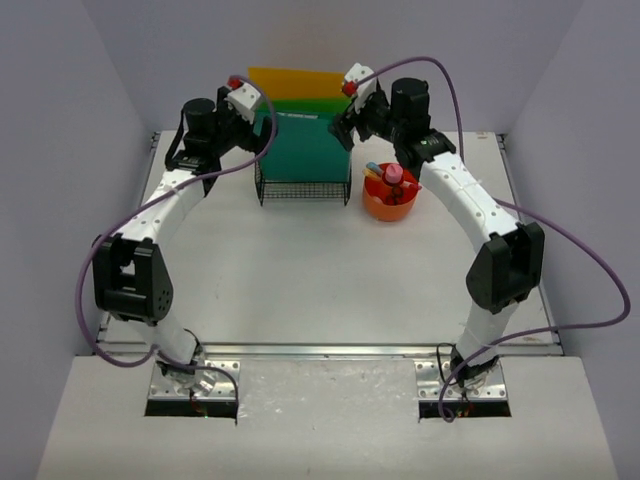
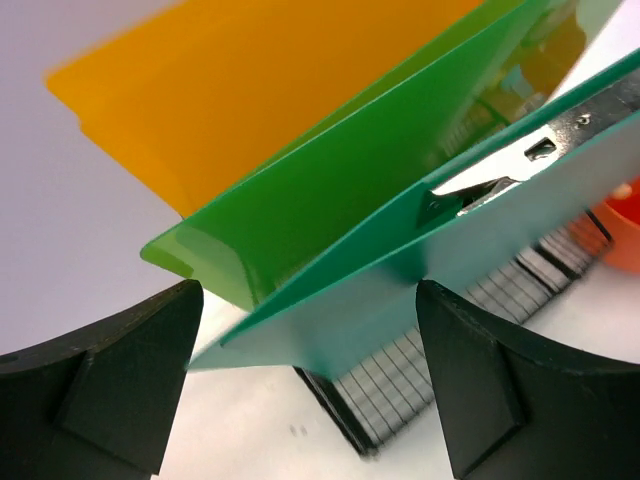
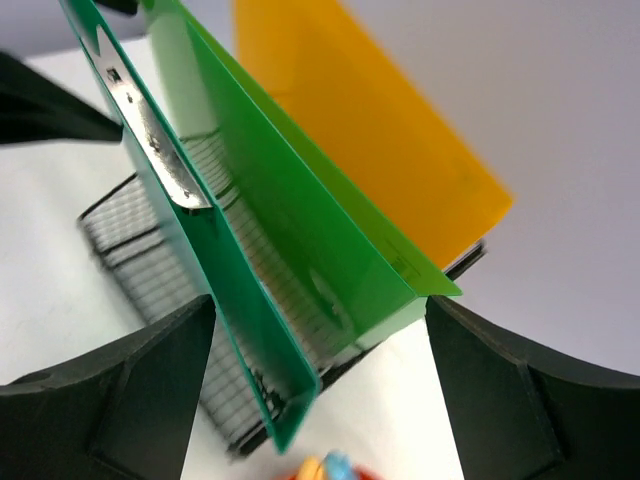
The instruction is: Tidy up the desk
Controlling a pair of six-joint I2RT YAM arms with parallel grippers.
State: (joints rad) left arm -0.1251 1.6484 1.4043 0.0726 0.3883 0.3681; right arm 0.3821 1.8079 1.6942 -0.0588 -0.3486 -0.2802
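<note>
The desk [image 1: 300, 290] is a wide white tabletop with a silver rail along its near edge. At its back a black wire-mesh rack [image 1: 300, 188] holds a teal folder [image 1: 305, 145], a green folder [image 2: 350, 190] and an orange folder [image 1: 295, 80] upright. My left gripper [image 1: 260, 122] hovers at the folders' upper left corner. My right gripper [image 1: 346, 130] hovers at their upper right corner. Both are open. In the left wrist view the teal folder [image 2: 450, 240] shows between the spread fingers [image 2: 130, 390]. In the right wrist view the teal folder [image 3: 250, 320] and green folder [image 3: 290, 200] lie between the fingers [image 3: 530, 410], ungripped.
A round orange tray [image 1: 390, 203] with pens and a pink item stands just right of the rack, under the right arm. Grey walls close in the back and both sides. The rack's mesh [image 2: 400, 390] lies below the left gripper.
</note>
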